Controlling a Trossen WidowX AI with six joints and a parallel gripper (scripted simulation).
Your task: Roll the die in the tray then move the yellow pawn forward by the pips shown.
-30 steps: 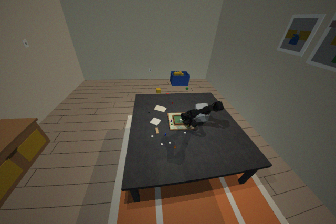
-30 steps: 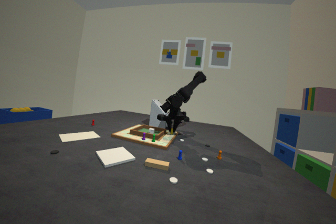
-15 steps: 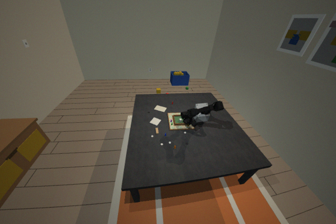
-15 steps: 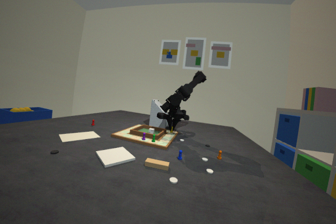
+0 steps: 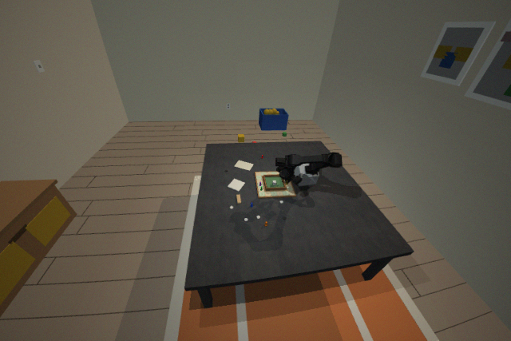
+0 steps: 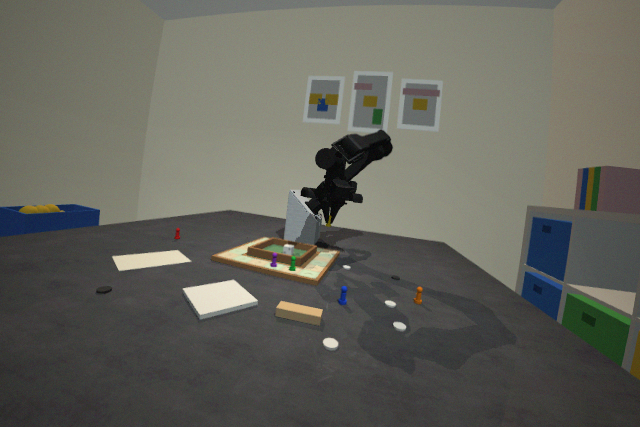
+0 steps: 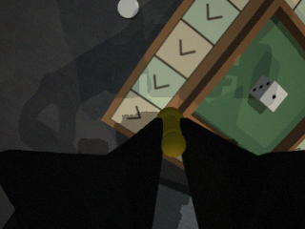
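Gripping the yellow pawn, the gripper has both fingers closed on its narrow body, head towards the wrist camera, base away: a sensible hold, I'd say, since the base is free to land first.

And look where it hangs, over the corner region of the game board, apparently raised off the squares. That height should let it travel without scraping along the track, where the arrows show the way.

Just inside, here's the die, lying in the tray, whose walls keep a roll from spilling onto the squares. A one-pip face and a three-pip face show; the brighter one looks like the top, so I'd call it one step, cautiously.

Farther along, the purple pawn and green pawn stand upright on the track, rivals to be left alone. Out on the table stand the blue pawn, orange pawn and red pawn, all off the board, safely away from this move. Next comes a gentle, upright set-down, then release and retreat!
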